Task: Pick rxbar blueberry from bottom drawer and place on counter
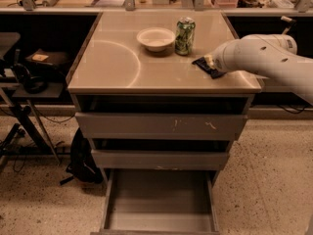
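The rxbar blueberry, a small flat dark bar, lies at the right side of the counter, just right of the green can. My gripper is at the end of the white arm, which reaches in from the right. It sits right at the bar's near right end and is mostly hidden by the arm's body. The bottom drawer is pulled open below, and only its plain grey floor shows.
A white bowl stands on the counter left of the can. The two upper drawers are closed. A dark stand with cables and a black bag sit left of the cabinet. A shelf with clutter runs behind the counter.
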Motion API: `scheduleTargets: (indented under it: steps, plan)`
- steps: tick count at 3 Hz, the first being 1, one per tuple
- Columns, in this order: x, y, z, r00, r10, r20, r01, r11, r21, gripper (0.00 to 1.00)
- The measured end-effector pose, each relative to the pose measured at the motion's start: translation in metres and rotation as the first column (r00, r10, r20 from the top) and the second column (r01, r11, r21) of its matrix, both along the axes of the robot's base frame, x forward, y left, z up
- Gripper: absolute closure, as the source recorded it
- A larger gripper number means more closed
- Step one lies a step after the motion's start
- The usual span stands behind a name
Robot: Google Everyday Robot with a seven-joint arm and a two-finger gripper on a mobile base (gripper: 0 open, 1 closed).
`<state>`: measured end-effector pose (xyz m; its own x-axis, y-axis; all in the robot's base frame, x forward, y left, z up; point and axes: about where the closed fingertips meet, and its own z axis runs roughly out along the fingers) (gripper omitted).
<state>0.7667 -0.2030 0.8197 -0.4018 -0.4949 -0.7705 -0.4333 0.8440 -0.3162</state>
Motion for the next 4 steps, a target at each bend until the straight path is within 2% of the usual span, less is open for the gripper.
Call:
scheduleTargets:
  steps: [2, 3, 4]
  plan:
    - [0.0, 0.0001, 0.0, 1.0, 0.0, 0.0, 0.0, 1.0, 0.0, 0.1]
    - [0.0, 0.0001, 0.0, 1.0, 0.0, 0.0, 0.0, 1.0, 0.0, 0.0]
    - [0.0, 0.0001, -0.0001, 1.0, 0.0, 0.0, 0.0, 1.0, 0.0, 0.0]
